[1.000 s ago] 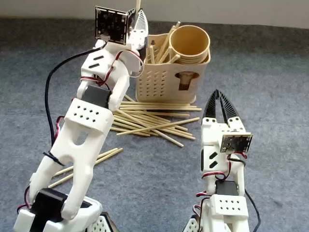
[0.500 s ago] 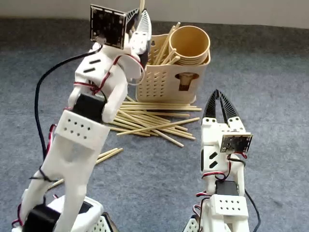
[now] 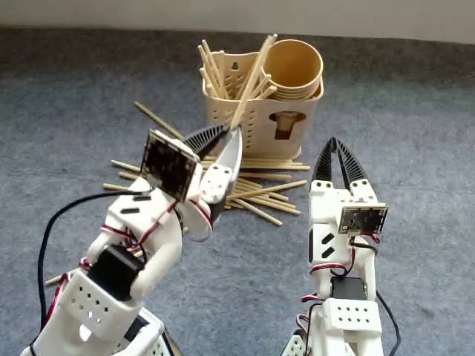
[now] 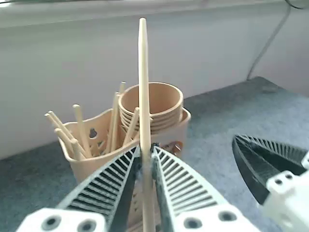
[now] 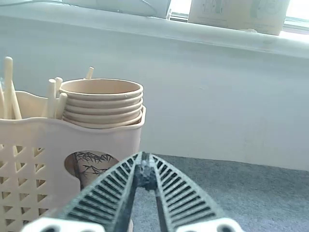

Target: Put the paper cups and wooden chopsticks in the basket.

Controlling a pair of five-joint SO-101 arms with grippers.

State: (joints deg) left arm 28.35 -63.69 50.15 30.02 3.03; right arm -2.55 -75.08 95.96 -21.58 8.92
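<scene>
While my left gripper (image 3: pixel 231 132) is clenched on 1 chopstick (image 3: pixel 255 78) near its lower end, that stick leans up across the basket (image 3: pixel 256 119) at upper centre, where the cups (image 3: pixel 293 70) sit nested. It looks light, stiff and smooth, so held low it may swivel; a mid-length pinch seems safer. My right gripper (image 3: pixel 335 142) is closed on nothing at lower right.

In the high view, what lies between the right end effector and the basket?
Bare grey carpet, as the high view shows. The right end effector stands apart from the basket wall; the loose chopsticks lie in front of the basket instead.
</scene>
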